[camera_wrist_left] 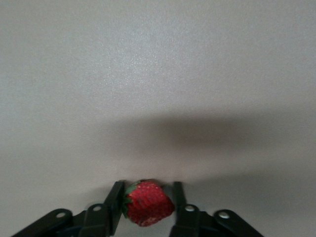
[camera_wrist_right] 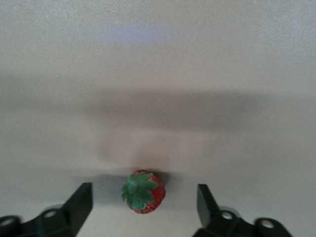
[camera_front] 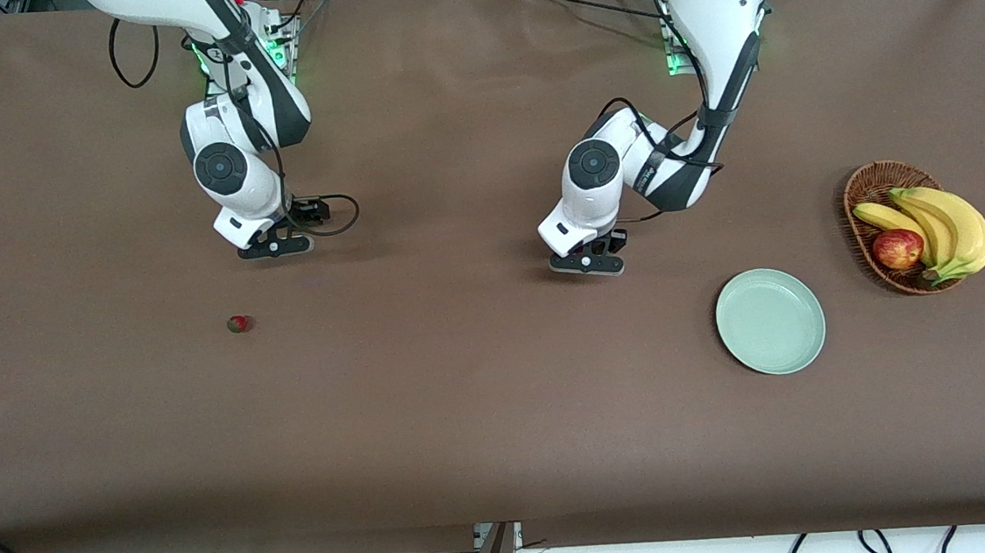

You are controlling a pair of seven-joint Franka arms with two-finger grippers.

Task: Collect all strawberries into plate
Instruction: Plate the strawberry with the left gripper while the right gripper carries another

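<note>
Red strawberry (camera_wrist_left: 147,210) between left pincer (camera_wrist_left: 147,206) fingers

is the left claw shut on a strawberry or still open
Still open, but closing: the left claw's fingers are on both sides of the strawberry.

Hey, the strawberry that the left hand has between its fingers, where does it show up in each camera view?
Front view: hidden under the left hand, which is low over mid-table, not over the plate.
Left wrist view: the strawberry sits between the fingers.
Right wrist view: not in it; another berry lies between the right hand's open fingers.
Shared landmark: the left hand, in the front and left wrist views.
</note>
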